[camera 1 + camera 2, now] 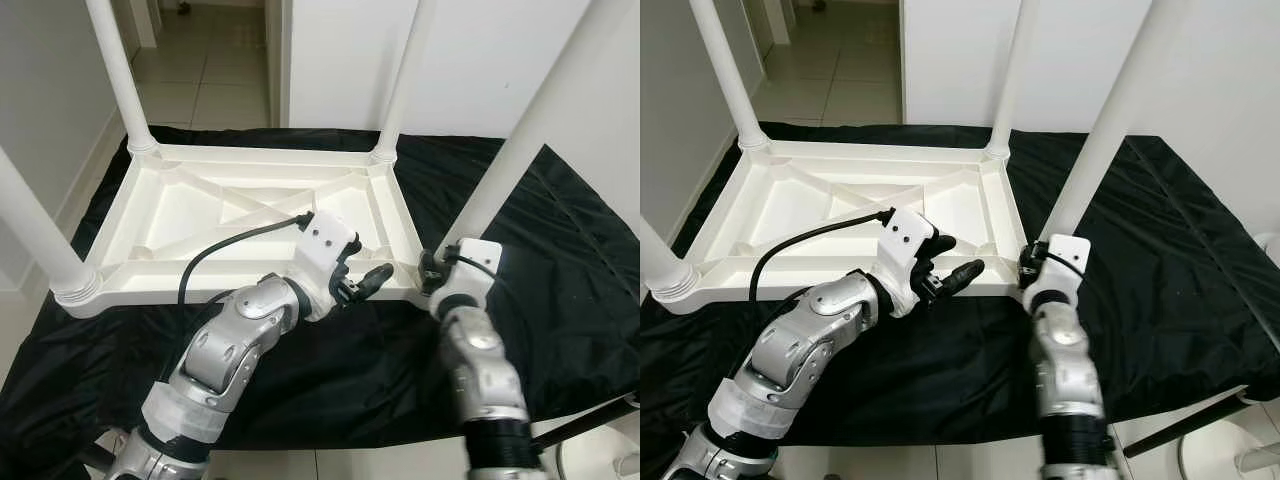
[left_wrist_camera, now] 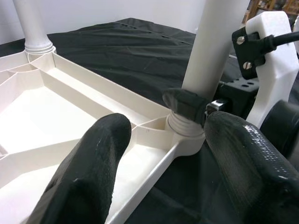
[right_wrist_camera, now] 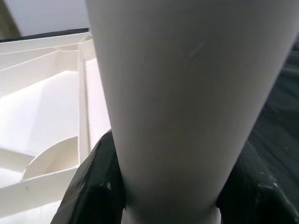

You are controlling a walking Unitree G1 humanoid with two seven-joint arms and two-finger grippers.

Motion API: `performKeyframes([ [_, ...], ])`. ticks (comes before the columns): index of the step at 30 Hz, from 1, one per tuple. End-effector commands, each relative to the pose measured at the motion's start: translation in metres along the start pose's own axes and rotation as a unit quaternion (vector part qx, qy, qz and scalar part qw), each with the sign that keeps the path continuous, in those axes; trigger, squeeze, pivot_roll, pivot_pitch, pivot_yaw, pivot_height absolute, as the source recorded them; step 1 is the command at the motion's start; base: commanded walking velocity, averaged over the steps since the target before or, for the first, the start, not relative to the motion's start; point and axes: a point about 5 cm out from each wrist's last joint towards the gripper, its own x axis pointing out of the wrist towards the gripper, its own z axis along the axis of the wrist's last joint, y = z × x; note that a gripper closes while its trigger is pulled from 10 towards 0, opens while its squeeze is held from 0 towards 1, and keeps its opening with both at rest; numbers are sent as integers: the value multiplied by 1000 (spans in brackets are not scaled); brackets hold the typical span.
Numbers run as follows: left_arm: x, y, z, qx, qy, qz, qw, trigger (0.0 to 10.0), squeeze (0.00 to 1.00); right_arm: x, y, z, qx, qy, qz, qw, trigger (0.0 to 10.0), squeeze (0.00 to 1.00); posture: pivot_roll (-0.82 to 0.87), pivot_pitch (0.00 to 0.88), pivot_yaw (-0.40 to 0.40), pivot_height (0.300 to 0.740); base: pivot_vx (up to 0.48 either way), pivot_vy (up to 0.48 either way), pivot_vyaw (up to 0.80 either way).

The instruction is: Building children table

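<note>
In the left eye view, a white plastic children's table [image 1: 250, 215] lay upside down on a black sheet [image 1: 560, 260], its ribbed underside up and its legs rising from the corners. The right gripper [image 1: 432, 270] was at the table's near right corner, closed around the base of the near right leg [image 1: 520, 150]. The left gripper [image 1: 362, 283] hung over the table's near edge just beside that corner, its fingers spread and holding nothing.

The right eye view showed the same layout, with the far left leg [image 1: 725, 75] and far right leg [image 1: 1008, 80] upright in their sockets and tiled floor [image 1: 830, 70] beyond the sheet.

In the left wrist view, the two black fingers [image 2: 88, 172] stood wide apart, framing the corner socket.

In the right wrist view, the leg sat tight between the two fingertips [image 3: 93, 186], touching both.

No writing or brand mark could be read anywhere.
</note>
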Motion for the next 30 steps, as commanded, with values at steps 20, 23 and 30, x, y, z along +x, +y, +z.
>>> performKeyframes([
  [20, -1, 2, -2, -4, 3, 7, 1000, 10000, 0, -12, -2, 4, -3, -22, 80, 997, 10000, 1000, -65, 7, -49, 740, 0, 0, 0],
  [23, -1, 2, -2, -2, 4, 6, 1000, 10000, 0, -11, -12, 7, -20, -32, 123, 992, 10000, 1000, -69, 10, -41, 740, 0, 0, 0],
  [30, -1, 4, -2, 2, 8, 7, 1000, 10000, 0, -5, -25, 16, -59, -37, 207, 976, 10000, 0, -76, 18, -23, 740, 0, 0, 0],
])
